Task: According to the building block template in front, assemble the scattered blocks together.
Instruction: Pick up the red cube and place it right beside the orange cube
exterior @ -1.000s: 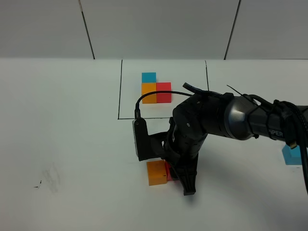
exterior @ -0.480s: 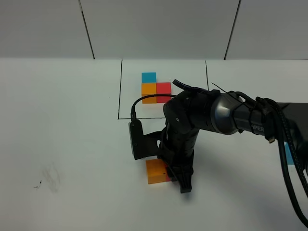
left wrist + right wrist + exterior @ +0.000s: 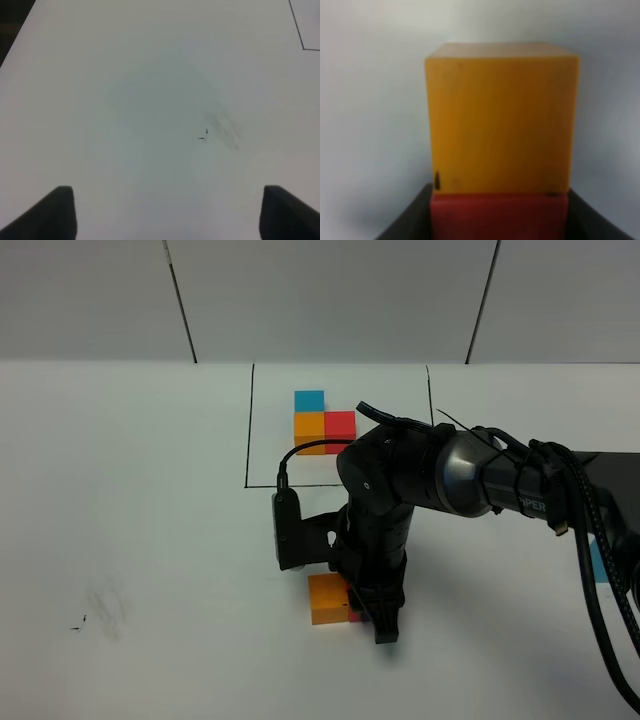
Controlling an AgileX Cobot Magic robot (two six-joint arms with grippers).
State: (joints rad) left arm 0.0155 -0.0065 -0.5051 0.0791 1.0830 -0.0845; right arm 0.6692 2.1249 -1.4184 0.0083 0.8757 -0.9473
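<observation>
The building block template lies in the outlined square at the back: blue behind orange, red to the right of orange. My right gripper reaches down at the front middle, shut on the red cube, which the arm mostly hides. The right wrist view shows the red cube between the black fingers, pressed flush against the orange cube. That orange cube sits on the table to the left of the red one. The blue cube lies far right, partly behind cables. My left gripper is open and empty over bare table.
Black lines mark the template's square on the white table. A faint grey smudge marks the front left, also seen in the left wrist view. The right arm's cables trail along the right side.
My right arm has swung a little to the left over the two front cubes and now hides more of the red one. The orange cube has barely moved. The left arm is unseen earlier.
</observation>
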